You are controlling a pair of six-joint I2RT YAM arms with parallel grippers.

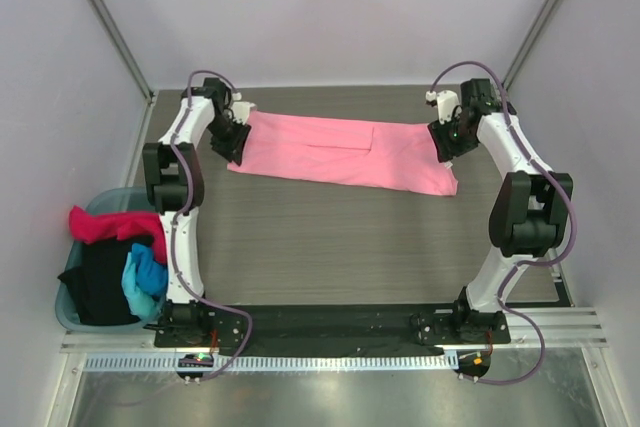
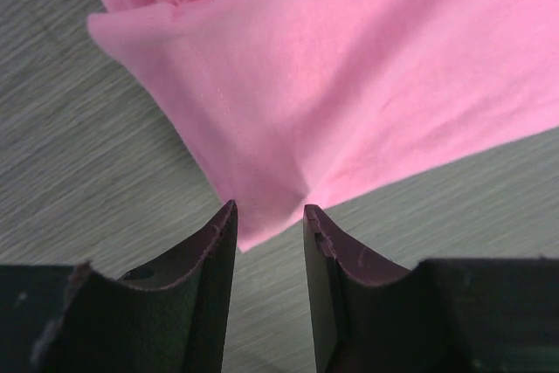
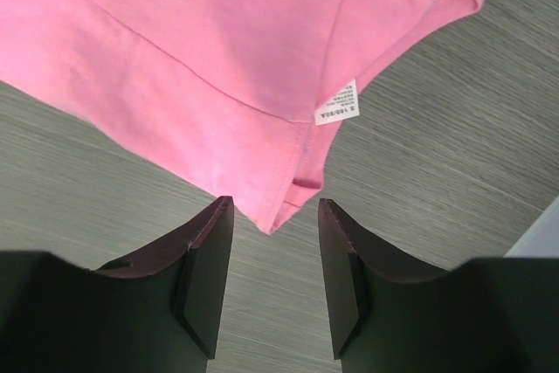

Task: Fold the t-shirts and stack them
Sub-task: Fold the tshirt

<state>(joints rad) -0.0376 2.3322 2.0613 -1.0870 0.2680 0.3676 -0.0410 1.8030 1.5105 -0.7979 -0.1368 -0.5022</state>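
Observation:
A light pink t-shirt (image 1: 340, 152) lies folded into a long band across the far half of the table. My left gripper (image 1: 232, 150) is open at its left end; in the left wrist view the near corner of the shirt (image 2: 262, 216) lies just ahead of my gripper (image 2: 269, 209), not between the pads. My right gripper (image 1: 447, 147) is open at the right end; the right wrist view shows the shirt's corner (image 3: 275, 216) in front of my gripper (image 3: 275, 205), and a small white label (image 3: 336, 103). Magenta (image 1: 105, 224), black (image 1: 100, 277) and bright blue (image 1: 143, 277) t-shirts lie in the basket.
A teal plastic basket (image 1: 70, 312) stands at the left table edge beside the left arm. The grey wood-grain table (image 1: 340, 247) is bounded by white walls. A black base rail (image 1: 330, 322) runs along the near edge.

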